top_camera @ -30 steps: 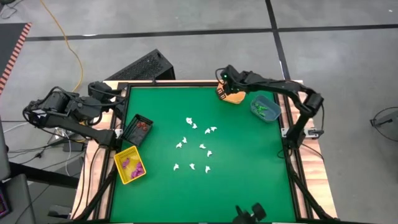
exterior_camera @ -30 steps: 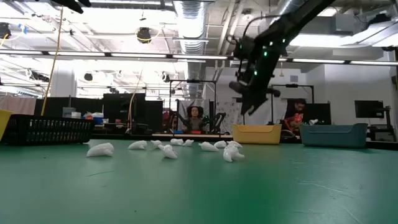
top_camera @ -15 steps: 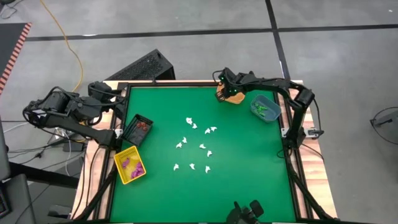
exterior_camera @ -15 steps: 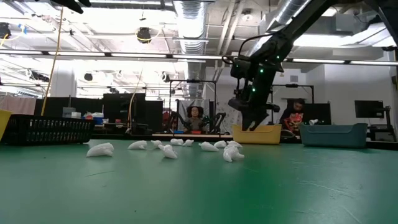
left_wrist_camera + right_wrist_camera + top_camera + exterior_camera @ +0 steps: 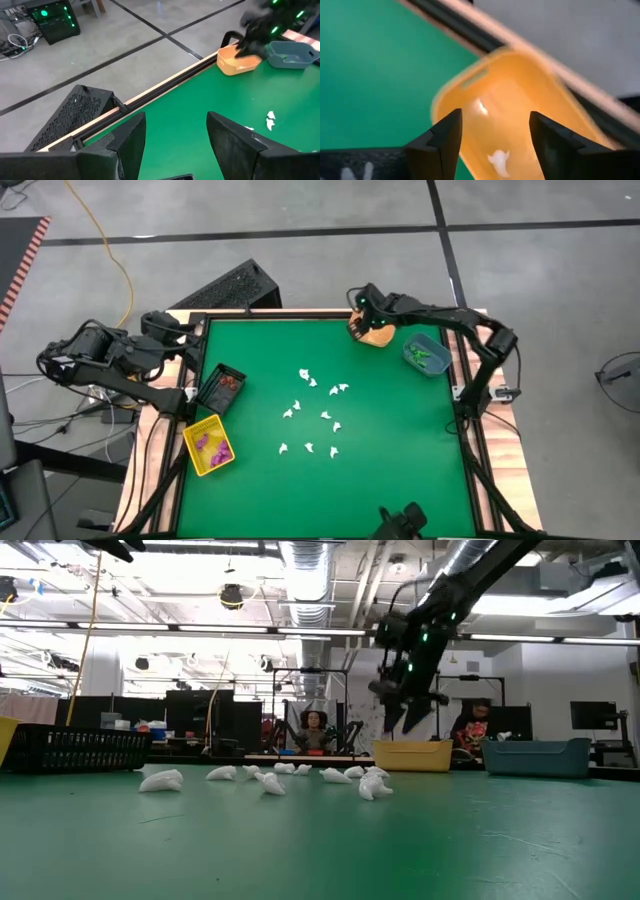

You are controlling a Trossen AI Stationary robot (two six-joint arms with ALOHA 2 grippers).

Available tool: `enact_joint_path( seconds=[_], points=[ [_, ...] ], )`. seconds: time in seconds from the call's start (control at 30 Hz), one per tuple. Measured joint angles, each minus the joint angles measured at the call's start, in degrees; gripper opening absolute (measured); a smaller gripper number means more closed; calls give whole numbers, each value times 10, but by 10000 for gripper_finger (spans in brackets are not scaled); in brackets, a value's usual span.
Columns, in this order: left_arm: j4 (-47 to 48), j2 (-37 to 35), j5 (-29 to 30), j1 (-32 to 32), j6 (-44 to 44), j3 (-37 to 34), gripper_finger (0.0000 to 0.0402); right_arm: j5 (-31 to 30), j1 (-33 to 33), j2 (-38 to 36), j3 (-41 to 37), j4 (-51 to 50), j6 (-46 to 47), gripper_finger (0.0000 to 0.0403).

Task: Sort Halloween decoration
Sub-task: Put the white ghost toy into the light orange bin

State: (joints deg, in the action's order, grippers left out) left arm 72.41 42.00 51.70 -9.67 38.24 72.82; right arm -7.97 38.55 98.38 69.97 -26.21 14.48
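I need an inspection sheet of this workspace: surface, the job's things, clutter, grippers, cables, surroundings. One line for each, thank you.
Surface: green table mat, wooden border.
Job's things: white trinkets scattered mid-table; one white trinket in the orange bin; green ones in the blue bin; reddish ones in the black bin; purple ones in the yellow bin.
Clutter: nothing seen on the mat besides bins and trinkets.
Grippers: right gripper open above the orange bin; left gripper open, waiting at the table's left edge.
Cables: yellow cable on the floor, far left.
Surroundings: black perforated crate behind the table; people seated in the room beyond.
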Motion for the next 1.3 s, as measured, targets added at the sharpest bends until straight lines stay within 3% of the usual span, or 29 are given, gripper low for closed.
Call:
enact_joint_path(
  seconds=[0.1, 0.3, 0.57, 0.9, 1.3],
  points=[
    [5, 0, 1, 0, 0, 0, 199, 16, -4, -52, 0, 3, -27, 218],
    [6, 0, 1, 0, 2, 0, 199, 108, -59, -159, 1, 14, -116, 215],
    [6, 0, 1, 0, 15, 0, 199, 132, -182, -185, -5, 19, -179, 214],
    [6, 0, 6, 0, 36, 0, 199, 142, -220, -205, -203, 227, -130, 214],
    [1, 16, 60, 0, 63, -12, 199, 140, -218, -200, -374, 453, -182, 214]
  ],
)
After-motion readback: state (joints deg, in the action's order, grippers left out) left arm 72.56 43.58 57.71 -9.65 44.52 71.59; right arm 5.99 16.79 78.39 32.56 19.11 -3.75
